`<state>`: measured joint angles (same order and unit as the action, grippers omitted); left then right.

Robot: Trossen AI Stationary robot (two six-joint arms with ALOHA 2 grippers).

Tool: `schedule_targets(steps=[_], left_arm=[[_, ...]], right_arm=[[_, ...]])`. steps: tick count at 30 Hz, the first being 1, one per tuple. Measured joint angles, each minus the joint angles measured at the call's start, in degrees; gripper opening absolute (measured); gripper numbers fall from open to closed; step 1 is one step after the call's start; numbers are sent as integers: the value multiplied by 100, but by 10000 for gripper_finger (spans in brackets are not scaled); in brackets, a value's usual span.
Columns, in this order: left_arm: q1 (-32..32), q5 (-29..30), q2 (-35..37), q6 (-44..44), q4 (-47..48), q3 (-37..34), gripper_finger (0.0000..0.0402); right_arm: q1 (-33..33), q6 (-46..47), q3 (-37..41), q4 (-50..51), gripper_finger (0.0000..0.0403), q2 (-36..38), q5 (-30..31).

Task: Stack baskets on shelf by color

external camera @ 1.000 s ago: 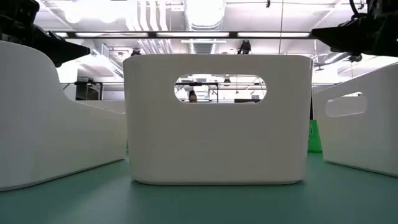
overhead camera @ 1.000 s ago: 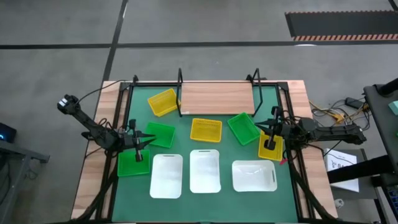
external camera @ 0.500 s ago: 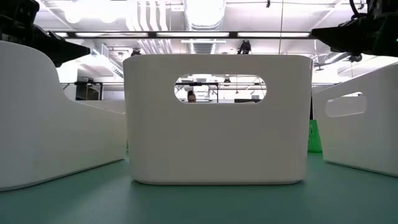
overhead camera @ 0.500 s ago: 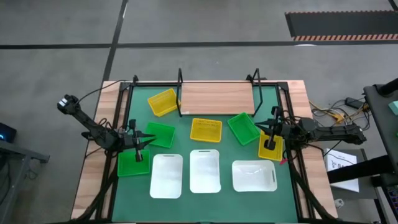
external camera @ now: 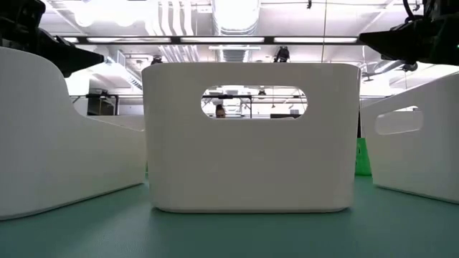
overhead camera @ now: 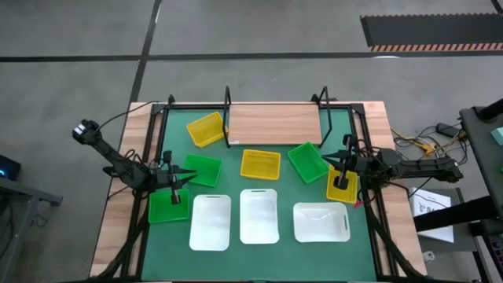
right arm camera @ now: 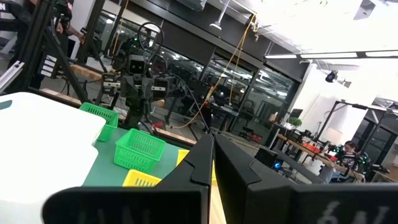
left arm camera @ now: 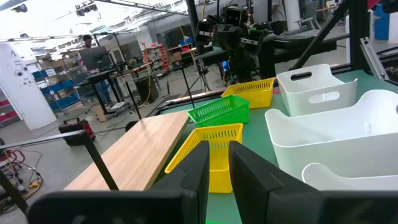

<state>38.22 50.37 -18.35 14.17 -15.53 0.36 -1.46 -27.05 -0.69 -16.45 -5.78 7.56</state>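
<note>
The wooden shelf [overhead camera: 273,124] stands at the table's far side with nothing on it. Three yellow baskets [overhead camera: 206,129] [overhead camera: 260,163] [overhead camera: 350,189], three green baskets [overhead camera: 202,169] [overhead camera: 307,160] [overhead camera: 167,207] and three white baskets [overhead camera: 211,222] [overhead camera: 259,215] [overhead camera: 321,222] rest on their bases on the green mat. My left gripper [overhead camera: 189,177] hovers over the left green baskets, fingers nearly together and empty. My right gripper [overhead camera: 338,163] hovers over the right yellow basket, shut and empty. The left wrist view shows the shelf [left arm camera: 137,155] and the middle yellow basket [left arm camera: 214,143].
The shelf's thin black posts [overhead camera: 228,98] [overhead camera: 324,98] rise at its left and right ends. The white baskets fill the low view [external camera: 251,136]. The table's wooden rim [overhead camera: 118,228] and black frame rails border the mat. Cables and papers lie off the table's right side [overhead camera: 428,204].
</note>
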Motion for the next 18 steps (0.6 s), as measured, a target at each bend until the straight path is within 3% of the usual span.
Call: schedule_targets(steps=[14,18], left_arm=[[2,-43,1,125,-78,0,44],[0,-55,2,129,-543,-2,44]], right_arm=[[-2,0,0,-2,9,0,0],[-2,0,0,1,9,0,0]])
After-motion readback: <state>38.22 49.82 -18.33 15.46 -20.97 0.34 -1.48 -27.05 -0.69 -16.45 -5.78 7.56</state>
